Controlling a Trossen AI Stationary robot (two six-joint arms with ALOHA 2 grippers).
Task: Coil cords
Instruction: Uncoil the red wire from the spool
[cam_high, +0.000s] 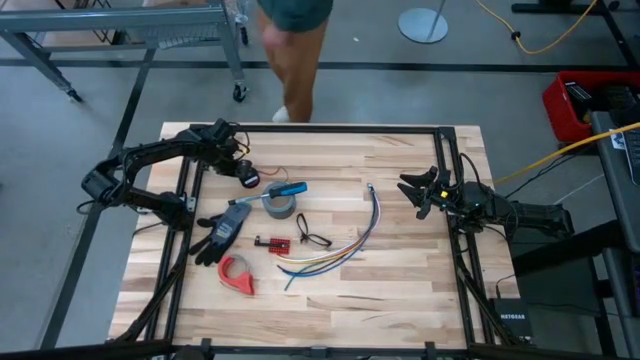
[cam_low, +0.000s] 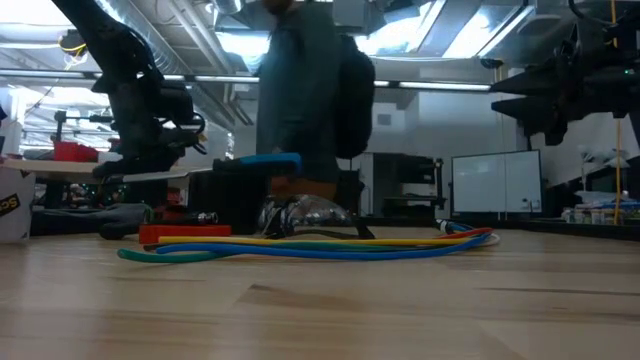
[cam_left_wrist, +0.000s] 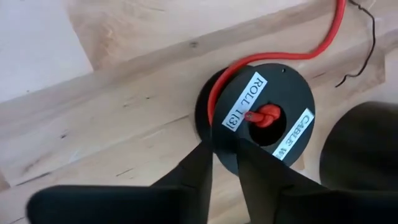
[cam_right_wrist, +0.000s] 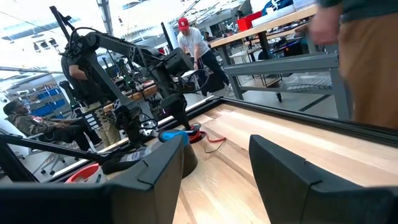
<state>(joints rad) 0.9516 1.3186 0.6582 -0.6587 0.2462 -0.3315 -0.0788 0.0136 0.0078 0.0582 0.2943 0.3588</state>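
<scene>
A small black spool (cam_left_wrist: 264, 115) with white labels carries the red cord (cam_left_wrist: 323, 43). The cord is knotted through the hub hole (cam_left_wrist: 266, 116), winds under the top flange and trails off over the wood. The spool sits at the table's far left (cam_high: 248, 178). My left gripper (cam_left_wrist: 224, 171) reaches steeply down onto it (cam_high: 243, 172), shut on the flange. My right gripper (cam_right_wrist: 214, 168) hangs open and level at the table's right side (cam_high: 420, 190), holding nothing. My left gripper pinches the rim of the spool's top flange (cam_left_wrist: 225, 155) between its two fingers (cam_left_wrist: 198, 171). It comes from above, slanting steeply down, and holds only the disc's edge. The spool's labelled face looks up. I cannot tell whether the spool rests on the table or is lifted.
Mid-table are a grey tape roll (cam_high: 282, 203) with a blue screwdriver, a black glove (cam_high: 222, 232), a red tape dispenser (cam_high: 238, 272), a small red piece (cam_high: 272, 243), a pair of black-framed glasses and a multicoloured wire bundle (cam_high: 335, 250). A person (cam_high: 295, 50) stands beyond the far edge.
</scene>
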